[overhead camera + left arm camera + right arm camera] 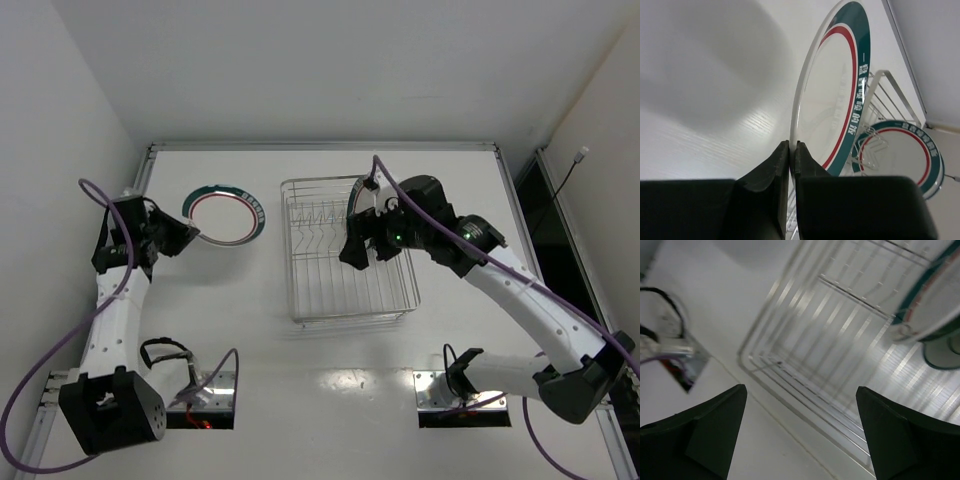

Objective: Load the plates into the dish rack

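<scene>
Green-rimmed plate (225, 213) sits upper left of centre in the top view, held well above the table (300, 400). Left claw (791, 146) is clamped together on its near rim, fingers pinching the edge. Red ring shows inside the green band. Rack (330, 290) is at frame centre, just right of the plate. Second plate (897, 157), same green rim, stands on edge among the rack's prongs at its far end. Right claw (801, 390) hangs over the rack's middle, jaws wide apart, holding nothing.
</scene>
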`<state>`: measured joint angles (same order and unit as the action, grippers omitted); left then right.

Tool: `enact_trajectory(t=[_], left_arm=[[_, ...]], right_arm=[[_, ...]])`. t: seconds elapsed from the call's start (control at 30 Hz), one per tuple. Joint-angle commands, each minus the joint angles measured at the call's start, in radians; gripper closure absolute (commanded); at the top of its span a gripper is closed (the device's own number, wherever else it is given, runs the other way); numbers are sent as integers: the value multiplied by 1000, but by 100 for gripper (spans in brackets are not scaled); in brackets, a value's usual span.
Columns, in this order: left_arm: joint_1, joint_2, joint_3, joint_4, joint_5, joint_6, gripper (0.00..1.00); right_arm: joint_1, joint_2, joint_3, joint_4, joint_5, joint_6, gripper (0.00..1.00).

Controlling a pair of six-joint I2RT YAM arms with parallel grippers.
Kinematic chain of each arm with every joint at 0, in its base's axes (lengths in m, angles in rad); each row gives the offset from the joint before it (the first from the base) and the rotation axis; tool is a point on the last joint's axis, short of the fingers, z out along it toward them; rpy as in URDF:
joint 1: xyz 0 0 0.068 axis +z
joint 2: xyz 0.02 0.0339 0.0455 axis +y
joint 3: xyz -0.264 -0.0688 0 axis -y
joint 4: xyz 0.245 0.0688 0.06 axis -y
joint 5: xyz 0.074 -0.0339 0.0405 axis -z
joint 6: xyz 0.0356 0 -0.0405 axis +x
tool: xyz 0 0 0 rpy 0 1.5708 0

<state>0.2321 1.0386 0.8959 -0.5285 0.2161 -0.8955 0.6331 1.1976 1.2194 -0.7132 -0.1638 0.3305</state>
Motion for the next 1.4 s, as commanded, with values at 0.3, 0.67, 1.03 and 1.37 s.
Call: enact_trajectory(t=[0.3, 0.67, 1.03, 1.37], left_arm=[[-5, -135, -9, 36, 304, -111, 100], [-203, -212, -89, 156, 289, -269, 100], [-441, -181, -98, 278, 200, -370, 100], [-459, -89, 24, 104, 129, -227, 40]], right_arm=[[-95, 112, -222, 761, -551, 613, 9], [-104, 266, -213, 960, -583, 708, 9], [-113, 367, -212, 1038, -592, 762, 42], [-223, 263, -121, 774, -525, 635, 100]])
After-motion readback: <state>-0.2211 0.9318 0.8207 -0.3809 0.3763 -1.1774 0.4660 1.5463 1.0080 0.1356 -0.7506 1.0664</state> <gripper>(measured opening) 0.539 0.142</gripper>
